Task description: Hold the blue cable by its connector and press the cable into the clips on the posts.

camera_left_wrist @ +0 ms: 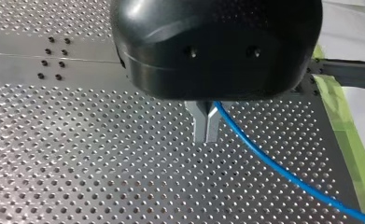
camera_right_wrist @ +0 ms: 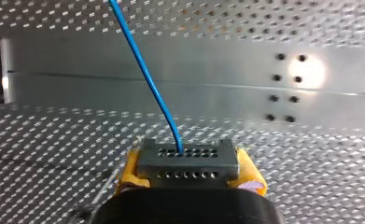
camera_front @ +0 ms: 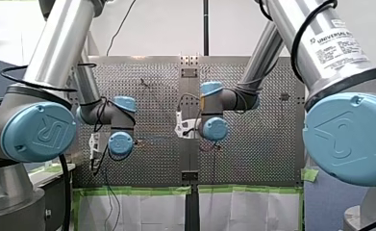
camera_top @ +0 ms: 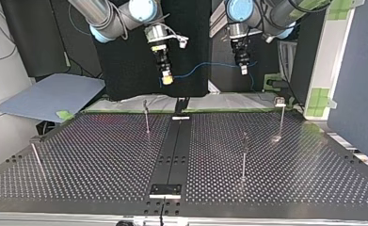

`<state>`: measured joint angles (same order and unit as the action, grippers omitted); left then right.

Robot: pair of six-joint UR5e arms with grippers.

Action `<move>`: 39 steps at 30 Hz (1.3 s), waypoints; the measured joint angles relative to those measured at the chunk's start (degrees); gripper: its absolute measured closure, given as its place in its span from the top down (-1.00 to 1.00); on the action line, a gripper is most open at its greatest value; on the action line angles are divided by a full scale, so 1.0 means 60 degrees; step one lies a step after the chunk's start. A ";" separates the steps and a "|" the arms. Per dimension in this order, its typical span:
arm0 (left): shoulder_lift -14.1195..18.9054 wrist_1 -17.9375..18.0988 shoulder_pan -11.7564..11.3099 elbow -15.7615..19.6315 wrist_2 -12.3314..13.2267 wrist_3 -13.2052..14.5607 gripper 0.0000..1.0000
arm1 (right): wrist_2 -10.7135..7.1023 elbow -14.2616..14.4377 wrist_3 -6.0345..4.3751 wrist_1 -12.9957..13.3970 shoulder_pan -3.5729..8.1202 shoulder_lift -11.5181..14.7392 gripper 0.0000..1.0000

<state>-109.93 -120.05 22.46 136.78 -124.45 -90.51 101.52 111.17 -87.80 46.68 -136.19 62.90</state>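
In the top view the blue cable hangs in a shallow arc between my two grippers, above the table's far edge. My right gripper, with yellow pads, is shut on the cable's grey connector, which has rows of small holes. The cable leaves the connector and runs ahead of that gripper. My left gripper has its metal fingers pressed together on the cable, which trails away beside them. In the top view my left gripper hangs at the right. Both grippers are well above the posts.
Several thin posts with clips stand on the perforated table: one at the far middle, one at the far right, one nearer, one at the left edge. A blue sheet lies beyond the table's left corner.
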 joint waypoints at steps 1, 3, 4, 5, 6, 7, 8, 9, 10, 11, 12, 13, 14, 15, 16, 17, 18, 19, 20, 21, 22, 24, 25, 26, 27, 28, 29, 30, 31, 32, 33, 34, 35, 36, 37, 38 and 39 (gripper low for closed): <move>0.0114 -0.0118 0.0004 0.0002 0.0009 -0.0018 -1.00 | -0.0022 -0.0010 -0.0002 -0.0027 0.0000 0.0066 -1.00; 0.0275 -0.0274 0.0006 -0.0001 0.0022 -0.0066 -1.00 | -0.0056 -0.0026 -0.0003 -0.0068 -0.0001 0.0210 -1.00; 0.0376 -0.0379 0.0006 -0.0002 0.0034 -0.0110 -1.00 | -0.0060 -0.0029 -0.0003 -0.0073 -0.0001 0.0232 -1.00; 0.0448 -0.0450 0.0003 -0.0003 0.0053 -0.0152 -1.00 | -0.0067 -0.0030 -0.0003 -0.0081 0.0000 0.0269 -1.00; 0.0520 -0.0519 -0.0003 -0.0004 0.0085 -0.0201 -1.00 | -0.0068 -0.0032 -0.0003 -0.0081 0.0000 0.0277 -1.00; 0.0615 -0.0616 -0.0011 -0.0004 0.0143 -0.0272 -1.00 | -0.0069 -0.0038 -0.0003 -0.0080 0.0000 0.0288 -1.00; 0.0681 -0.0683 -0.0017 -0.0004 0.0190 -0.0325 -1.00 | -0.0072 -0.0045 -0.0004 -0.0074 0.0000 0.0298 -1.00; 0.0742 -0.0744 -0.0023 -0.0004 0.0240 -0.0377 -1.00 | -0.0072 -0.0048 -0.0004 -0.0070 0.0000 0.0300 -1.00; 0.0825 -0.0824 -0.0030 -0.0005 0.0312 -0.0449 -1.00 | -0.0073 -0.0050 -0.0003 -0.0068 0.0000 0.0299 -1.00; 0.0889 -0.0888 -0.0036 -0.0005 0.0367 -0.0493 -1.00 | -0.0072 -0.0056 -0.0004 -0.0063 0.0000 0.0298 -1.00; 0.0954 -0.0958 -0.0040 -0.0005 0.0413 -0.0526 -1.00 | -0.0073 -0.0057 -0.0003 -0.0061 0.0000 0.0297 -1.00; 0.1043 -0.1046 -0.0047 -0.0005 0.0462 -0.0556 -1.00 | -0.0072 -0.0058 -0.0004 -0.0056 0.0000 0.0296 -1.00; 0.1112 -0.1111 -0.0052 -0.0005 0.0489 -0.0571 -1.00 | -0.0074 -0.0059 -0.0003 -0.0051 0.0000 0.0296 -1.00; 0.1184 -0.1184 -0.0057 -0.0006 0.0509 -0.0586 -1.00 | -0.0076 -0.0060 -0.0004 -0.0046 0.0002 0.0295 -1.00; 0.1282 -0.1286 -0.0067 -0.0006 0.0540 -0.0615 -1.00 | -0.0078 -0.0061 -0.0003 -0.0043 0.0004 0.0295 -1.00; 0.1355 -0.1357 -0.0077 -0.0006 0.0574 -0.0649 -1.00 | -0.0082 -0.0071 -0.0004 -0.0039 0.0007 0.0294 -1.00; 0.1430 -0.1428 -0.0088 -0.0007 0.0618 -0.0688 -1.00 | -0.0083 -0.0081 -0.0004 -0.0039 0.0007 0.0294 -1.00; 0.1525 -0.1528 -0.0102 -0.0010 0.0685 -0.0736 -1.00 | -0.0087 -0.0093 -0.0003 -0.0042 0.0007 0.0294 -1.00; 0.1597 -0.1601 -0.0113 -0.0021 0.0738 -0.0762 -1.00 | -0.0092 -0.0111 -0.0002 -0.0049 0.0007 0.0293 -1.00; 0.1672 -0.1673 -0.0125 -0.0040 0.0784 -0.0783 -1.00 | -0.0095 -0.0123 -0.0002 -0.0057 0.0007 0.0293 -1.00; 0.1773 -0.1772 -0.0140 -0.0075 0.0829 -0.0802 -1.00 | -0.0096 -0.0133 -0.0002 -0.0062 0.0006 0.0293 -1.00; 0.1927 -0.1930 -0.0160 -0.0123 0.0893 -0.0818 -1.00 | -0.0106 -0.0153 -0.0003 -0.0076 0.0004 0.0293 -1.00; 0.2030 -0.2029 -0.0172 -0.0146 0.0950 -0.0826 -1.00 | -0.0112 -0.0159 -0.0002 -0.0080 0.0003 0.0293 -1.00; 0.2110 -0.2111 -0.0177 -0.0158 0.1002 -0.0829 -1.00 | -0.0119 -0.0163 -0.0002 -0.0081 0.0002 0.0290 -1.00; 0.2188 -0.2193 -0.0179 -0.0167 0.1051 -0.0834 -1.00 | -0.0122 -0.0164 -0.0001 -0.0080 0.0002 0.0290 -1.00; 0.2288 -0.2288 -0.0184 -0.0175 0.1109 -0.0857 -1.00 | -0.0125 -0.0164 -0.0002 -0.0082 0.0001 0.0290 -1.00; 0.2362 -0.2360 -0.0187 -0.0179 0.1144 -0.0889 -1.00 | -0.0128 -0.0164 -0.0001 -0.0084 0.0001 0.0290 -1.00; 0.2434 -0.2435 -0.0190 -0.0184 0.1168 -0.0931 -1.00 | -0.0128 -0.0164 -0.0001 -0.0084 0.0000 0.0290 -1.00; 0.2523 -0.2526 -0.0194 -0.0185 0.1191 -0.0994 -1.00 | -0.0129 -0.0163 -0.0002 -0.0085 0.0000 0.0290 -1.00; 0.2586 -0.2587 -0.0198 -0.0187 0.1201 -0.1046 -1.00 | -0.0130 -0.0166 -0.0002 -0.0083 0.0000 0.0289 -1.00; 0.2655 -0.2654 -0.0203 -0.0190 0.1209 -0.1107 -1.00 | -0.0131 -0.0171 -0.0002 -0.0078 -0.0002 0.0287 -1.00; 0.2752 -0.2755 -0.0209 -0.0199 0.1215 -0.1195 -1.00 | -0.0131 -0.0177 -0.0003 -0.0073 -0.0002 0.0284 -1.00; 0.2826 -0.2829 -0.0214 -0.0211 0.1217 -0.1264 -1.00 | -0.0131 -0.0185 -0.0003 -0.0067 -0.0001 0.0282 -1.00; 0.2899 -0.2899 -0.0217 -0.0228 0.1220 -0.1335 -1.00 | -0.0131 -0.0192 -0.0003 -0.0066 -0.0002 0.0282 -1.00; 0.2991 -0.2991 -0.0220 -0.0253 0.1227 -0.1425 -1.00 | -0.0133 -0.0204 -0.0003 -0.0065 -0.0001 0.0281 -1.00; 0.3056 -0.3059 -0.0221 -0.0278 0.1241 -0.1488 -1.00 | -0.0134 -0.0219 -0.0003 -0.0067 -0.0002 0.0280 -1.00; 0.3119 -0.3123 -0.0221 -0.0304 0.1264 -0.1549 -1.00 | -0.0138 -0.0246 -0.0003 -0.0072 -0.0001 0.0280 -1.00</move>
<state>-91.21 -138.79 21.14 134.95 -116.87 -99.81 100.69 109.70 -87.82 46.25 -136.20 64.58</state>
